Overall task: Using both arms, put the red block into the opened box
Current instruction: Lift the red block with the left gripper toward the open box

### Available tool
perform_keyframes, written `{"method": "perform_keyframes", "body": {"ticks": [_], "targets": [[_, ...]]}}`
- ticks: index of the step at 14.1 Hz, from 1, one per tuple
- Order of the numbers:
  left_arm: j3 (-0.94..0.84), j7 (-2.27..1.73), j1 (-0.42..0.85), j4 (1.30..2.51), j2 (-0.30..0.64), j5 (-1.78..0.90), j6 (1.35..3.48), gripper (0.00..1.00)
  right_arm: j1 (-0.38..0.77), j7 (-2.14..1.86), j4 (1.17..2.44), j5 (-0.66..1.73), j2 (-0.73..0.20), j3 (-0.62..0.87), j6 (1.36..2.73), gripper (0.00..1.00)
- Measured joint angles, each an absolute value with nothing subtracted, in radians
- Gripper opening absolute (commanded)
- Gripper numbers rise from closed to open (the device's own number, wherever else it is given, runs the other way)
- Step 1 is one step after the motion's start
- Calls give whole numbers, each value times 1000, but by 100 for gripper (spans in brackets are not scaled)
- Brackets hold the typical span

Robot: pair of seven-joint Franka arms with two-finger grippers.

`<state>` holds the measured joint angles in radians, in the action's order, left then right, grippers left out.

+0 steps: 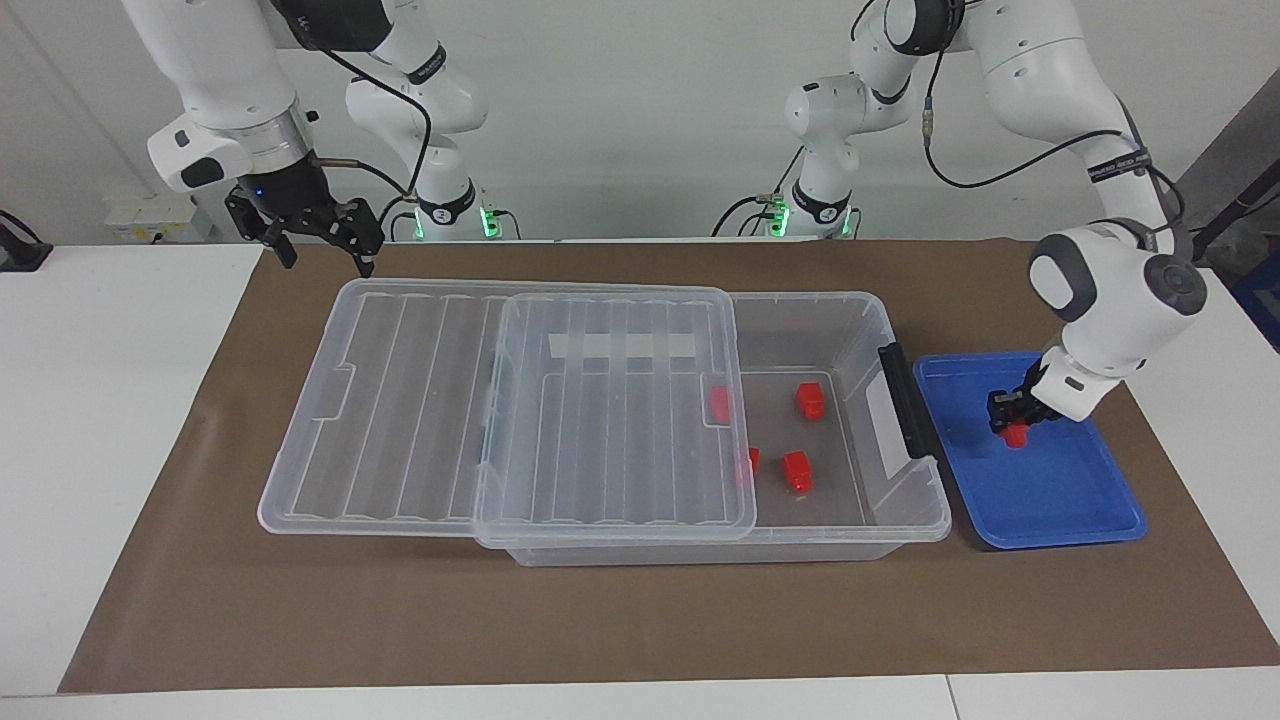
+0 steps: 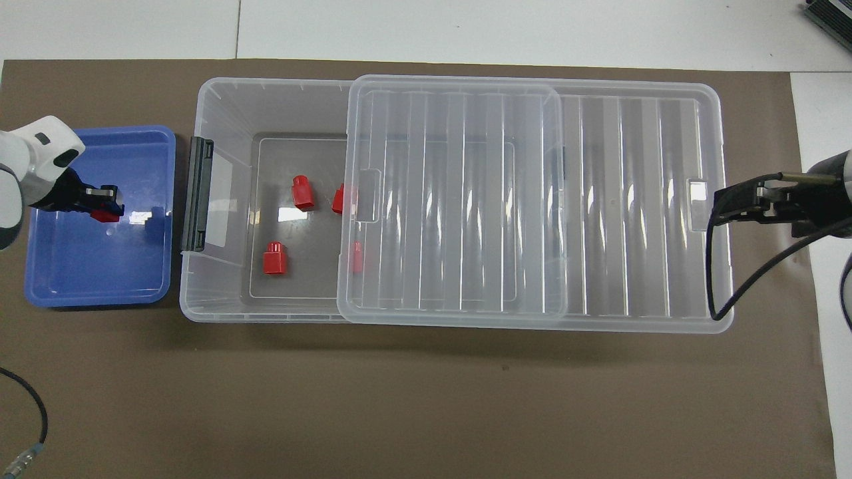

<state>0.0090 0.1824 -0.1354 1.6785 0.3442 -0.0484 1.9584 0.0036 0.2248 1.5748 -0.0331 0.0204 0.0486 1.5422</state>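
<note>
The left end effector is pinched on a red block and hangs over the blue tray, which sits on the worktop just beside the box at the left arm's end. The block appears lifted clear of the tray floor. The right end effector hangs spread wide and empty over the mat near the lid's outer end, at the right arm's end of the worktop; that arm waits.

Risks from here, as I judge them: the grip looks to catch only the upper part of the block, so a quick swing could let it slip and fall back into the tray or onto the mat. The path to the opening crosses the tray wall and the box's black handle; carried too low, the block could clip either. The lid covers much of the box, so a release too far along would land the block on the lid rather than inside with the other blocks.

The facing view shows the gap between block and tray and the right end effector's spread fingers. The overhead view shows the open part of the box and all four blocks inside it, one half under the lid's edge and one wholly under the lid, but it hides the heights.
</note>
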Motion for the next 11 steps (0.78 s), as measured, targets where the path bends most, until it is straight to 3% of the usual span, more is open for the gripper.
{"method": "perform_keyframes", "body": {"ticks": [4, 11], "targets": [[-29, -25, -101, 1516, 293, -101, 1716, 4, 4, 225, 1575, -33, 20, 47, 1530, 100], [-79, -637, 214, 1477, 267, -55, 1699, 5, -3, 190, 1575, -33, 20, 42, 1529, 100]]}}
